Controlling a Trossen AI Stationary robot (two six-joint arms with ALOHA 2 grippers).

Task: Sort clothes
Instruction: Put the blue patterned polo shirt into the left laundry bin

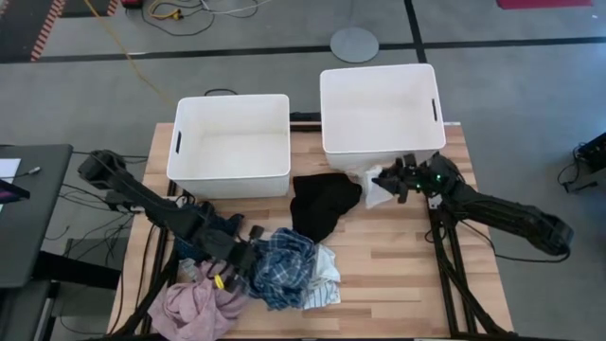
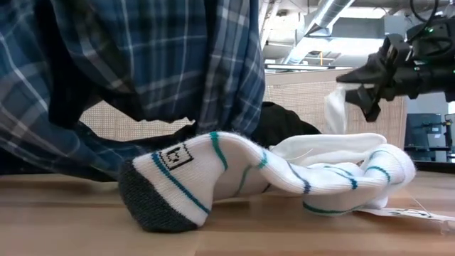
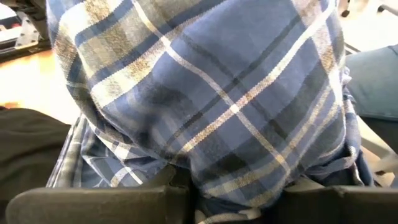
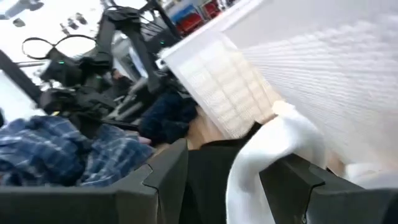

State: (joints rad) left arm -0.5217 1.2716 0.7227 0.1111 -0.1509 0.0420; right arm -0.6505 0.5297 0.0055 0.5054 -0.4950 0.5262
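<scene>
Right gripper (image 1: 390,180) is half open at a white sock (image 1: 377,192) beside the right bin (image 1: 379,142); left gripper (image 1: 248,258) clenches the blue plaid shirt (image 1: 281,265) on the bench (image 1: 407,275).

4 cameras: 1 overhead, 1 at table height, 2 on the wrists.

The high view looks straight down on the whole table (image 1: 398,265); the low view sits close behind a striped sock (image 2: 213,178), facing 12 o'clock. Both share the blue plaid garment (image 1: 279,265), which fills the left wrist view.

workshop: concrete floor (image 1: 530,85), floor cables (image 1: 133,57), exposed ceiling.
</scene>
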